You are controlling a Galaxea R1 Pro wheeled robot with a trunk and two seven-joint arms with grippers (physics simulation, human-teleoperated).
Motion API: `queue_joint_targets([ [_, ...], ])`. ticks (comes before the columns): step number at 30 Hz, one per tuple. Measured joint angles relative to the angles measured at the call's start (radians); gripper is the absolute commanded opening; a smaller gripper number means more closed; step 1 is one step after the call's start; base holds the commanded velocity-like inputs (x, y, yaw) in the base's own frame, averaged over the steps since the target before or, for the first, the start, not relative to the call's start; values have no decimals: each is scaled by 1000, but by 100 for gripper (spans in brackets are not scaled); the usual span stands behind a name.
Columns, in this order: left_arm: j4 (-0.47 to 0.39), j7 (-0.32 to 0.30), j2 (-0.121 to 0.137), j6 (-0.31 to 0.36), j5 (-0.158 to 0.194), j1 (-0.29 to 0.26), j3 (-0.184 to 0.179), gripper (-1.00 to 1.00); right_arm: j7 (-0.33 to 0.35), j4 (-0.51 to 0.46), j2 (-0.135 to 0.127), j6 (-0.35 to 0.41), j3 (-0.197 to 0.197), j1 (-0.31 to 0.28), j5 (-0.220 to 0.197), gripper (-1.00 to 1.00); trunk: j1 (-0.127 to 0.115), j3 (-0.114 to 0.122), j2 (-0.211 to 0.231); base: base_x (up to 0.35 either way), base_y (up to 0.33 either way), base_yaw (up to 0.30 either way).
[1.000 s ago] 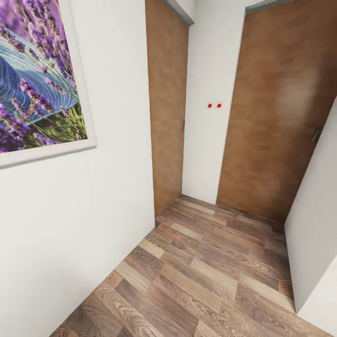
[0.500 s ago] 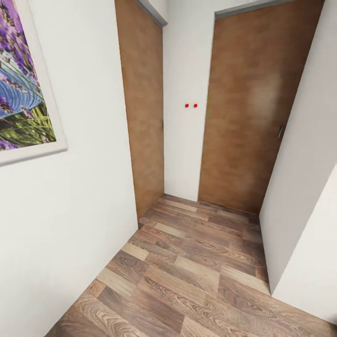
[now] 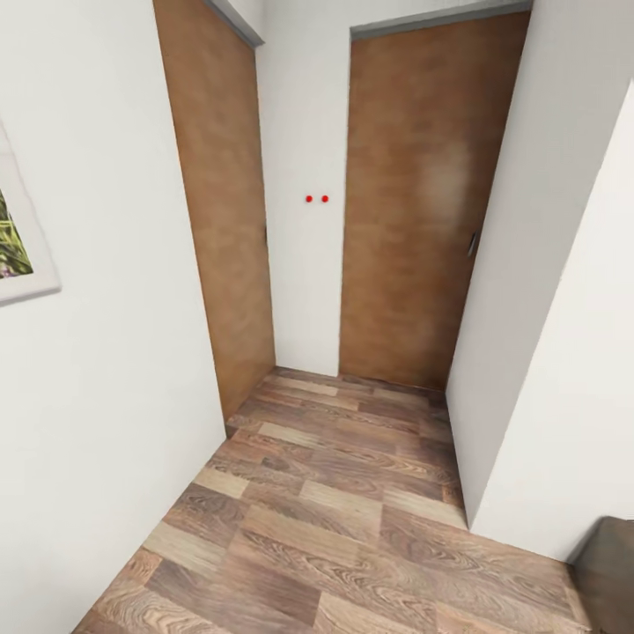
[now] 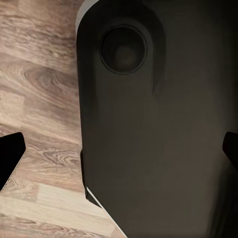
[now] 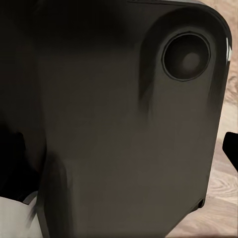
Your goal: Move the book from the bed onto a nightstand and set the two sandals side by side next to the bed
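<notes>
I am in a narrow passage of the bedroom, and the book, the bed, the nightstands and the sandals are out of view. In the left wrist view my left gripper point(image 4: 119, 153) is open, its black fingertips point(image 4: 10, 158) far apart at the picture's edges, with nothing between them. Behind it are the robot's dark body point(image 4: 148, 124) and the plank floor point(image 4: 34, 99). My right gripper point(image 5: 119, 153) faces the same dark body, with one fingertip point(image 5: 232, 148) standing wide at the edge and nothing held.
White walls close in on both sides, the right one ending at a corner point(image 3: 467, 519). Ahead stand two brown wood panels point(image 3: 220, 220) point(image 3: 414, 202) with two red dots point(image 3: 316, 199) between them. A picture's frame point(image 3: 22, 264) hangs at left. A dark brown furniture corner point(image 3: 608, 572) sits low right.
The camera has swung to the right: the lavender picture has slid almost out at the left, and the dark furniture corner has come in at the lower right.
</notes>
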Motion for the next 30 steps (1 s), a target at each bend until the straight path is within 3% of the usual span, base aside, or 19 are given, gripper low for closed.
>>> queue_joint_targets([
  [30, -1, 0, 0, -17, 1, 0, 1, 100, 0, 0, 1, 0, 3, 0, -1, 100, 0, 0, 0, 0, 0, -286],
])
